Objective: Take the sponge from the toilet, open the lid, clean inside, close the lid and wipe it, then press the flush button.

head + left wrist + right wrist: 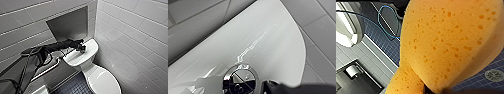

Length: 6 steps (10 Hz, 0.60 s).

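Between tank (72, 59) edges, left hand (82, 48) at flush button (240, 80); right hand (434, 90) pinches sponge (448, 45).

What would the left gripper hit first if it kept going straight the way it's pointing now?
Most likely the flush button: the left gripper points down at the toilet tank top, and the left wrist view puts the button just ahead. The gap between them is unclear.

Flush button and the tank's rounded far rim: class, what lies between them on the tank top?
Bare glossy white tank top, streaked with light reflections, seen in the left wrist view between the flush button and the rim.
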Tool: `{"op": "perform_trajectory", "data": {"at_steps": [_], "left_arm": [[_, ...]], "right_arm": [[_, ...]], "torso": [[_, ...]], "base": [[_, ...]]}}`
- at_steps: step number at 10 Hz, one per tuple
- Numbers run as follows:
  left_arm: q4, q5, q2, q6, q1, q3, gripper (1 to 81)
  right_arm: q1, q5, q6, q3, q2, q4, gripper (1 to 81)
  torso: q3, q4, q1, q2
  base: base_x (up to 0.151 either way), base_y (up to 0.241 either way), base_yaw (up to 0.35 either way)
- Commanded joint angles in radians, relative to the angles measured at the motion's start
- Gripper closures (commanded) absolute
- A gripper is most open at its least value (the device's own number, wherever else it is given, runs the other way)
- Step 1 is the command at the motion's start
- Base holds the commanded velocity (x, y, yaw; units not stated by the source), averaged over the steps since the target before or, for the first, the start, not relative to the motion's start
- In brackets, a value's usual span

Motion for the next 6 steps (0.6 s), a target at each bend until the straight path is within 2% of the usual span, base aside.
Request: {"op": "perform_trajectory", "data": {"at_steps": [1, 6], "left_arm": [[0.034, 0.040, -0.005, 0.008, -0.197, -0.024, 81.1], [0.056, 0.041, -0.019, 0.009, -0.190, -0.063, 81.1]], "right_arm": [[-0.031, -0.084, 0.003, 0.010, -0.007, 0.010, 81.1], [-0.036, -0.083, 0.003, 0.010, -0.004, 0.010, 81.1]], "torso": [[0.000, 0.000, 0.000, 0.000], [0.000, 0.000, 0.000, 0.000]], "base": [[0.000, 0.000, 0.000], [0.000, 0.000, 0.000]]}}
